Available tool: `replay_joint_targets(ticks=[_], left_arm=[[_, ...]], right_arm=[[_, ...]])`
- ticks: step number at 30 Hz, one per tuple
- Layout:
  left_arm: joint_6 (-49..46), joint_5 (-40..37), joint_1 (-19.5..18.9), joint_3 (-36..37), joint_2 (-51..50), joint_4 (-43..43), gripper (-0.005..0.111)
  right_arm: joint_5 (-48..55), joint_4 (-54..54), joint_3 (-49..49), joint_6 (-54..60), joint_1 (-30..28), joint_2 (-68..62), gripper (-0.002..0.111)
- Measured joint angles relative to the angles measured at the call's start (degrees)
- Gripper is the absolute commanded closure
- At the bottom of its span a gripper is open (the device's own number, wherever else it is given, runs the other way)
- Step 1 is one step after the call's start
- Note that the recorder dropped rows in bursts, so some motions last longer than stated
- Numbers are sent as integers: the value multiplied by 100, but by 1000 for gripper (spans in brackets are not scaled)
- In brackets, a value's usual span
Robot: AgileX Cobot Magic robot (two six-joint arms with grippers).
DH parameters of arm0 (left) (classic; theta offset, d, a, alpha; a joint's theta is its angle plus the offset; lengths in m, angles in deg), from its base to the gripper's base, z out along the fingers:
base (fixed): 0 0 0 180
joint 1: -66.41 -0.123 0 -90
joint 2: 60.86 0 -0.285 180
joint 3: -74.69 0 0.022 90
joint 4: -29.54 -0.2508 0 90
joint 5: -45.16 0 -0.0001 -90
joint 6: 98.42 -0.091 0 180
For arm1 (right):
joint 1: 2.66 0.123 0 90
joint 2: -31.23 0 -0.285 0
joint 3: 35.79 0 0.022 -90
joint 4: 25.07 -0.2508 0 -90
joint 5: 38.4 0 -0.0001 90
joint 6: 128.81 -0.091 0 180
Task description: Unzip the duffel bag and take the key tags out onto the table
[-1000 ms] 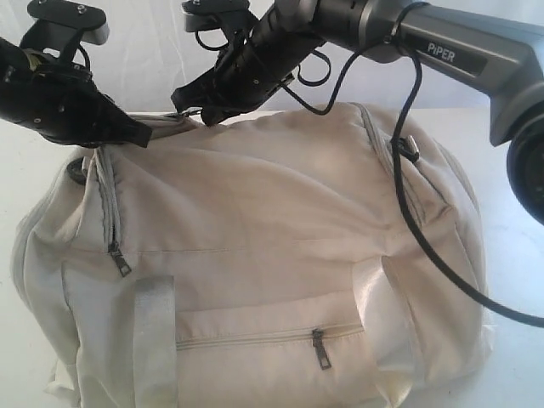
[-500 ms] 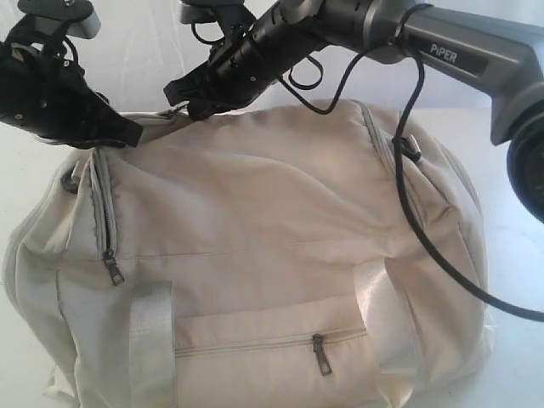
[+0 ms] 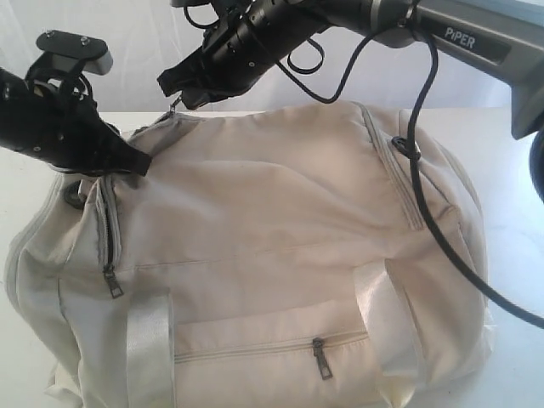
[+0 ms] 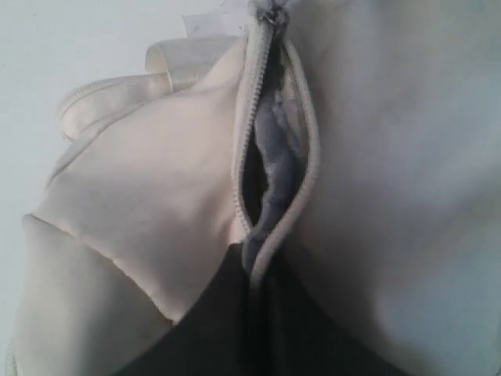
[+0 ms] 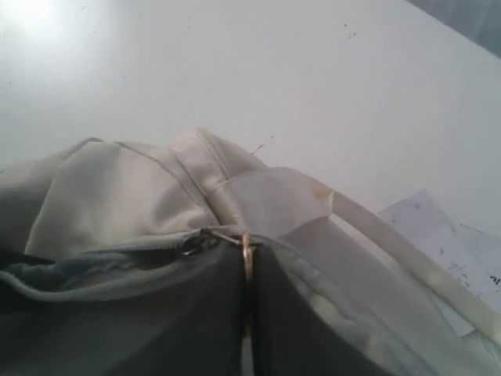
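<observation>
Cream duffel bag [image 3: 280, 229]: lies on white table [image 3: 503, 223]; long axis runs left to right in exterior view.
Top zipper [image 4: 275, 157]: partly open, grey lining [image 4: 274, 168] showing.
Left gripper [image 3: 140, 160]: clamped on bag fabric at zipper end.
Right gripper [image 3: 174, 89]: clamped on zipper pull [image 5: 246, 252].

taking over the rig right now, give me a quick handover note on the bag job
Left pincer: shut on the duffel bag fabric by the top zipper.
Right pincer: shut on the zipper pull.
The bag lies on the table; key tags not in sight.
Done: top zipper partly open, grey lining showing.
Left: finish unzipping, then take the tags out onto the table.
</observation>
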Motion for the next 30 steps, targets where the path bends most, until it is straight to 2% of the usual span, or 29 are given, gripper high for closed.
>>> replay_joint_targets(ticks=[9, 18, 30], left_arm=[[0, 215, 0, 102, -61, 119, 107], [0, 227, 0, 102, -61, 175, 107], [0, 37, 0, 157, 622, 115, 107]], right_arm=[[-196, 159, 0, 70, 10, 0, 108], [-560, 904, -34, -295, 33, -10, 108], [-836, 1355, -34, -724, 1, -275, 108]])
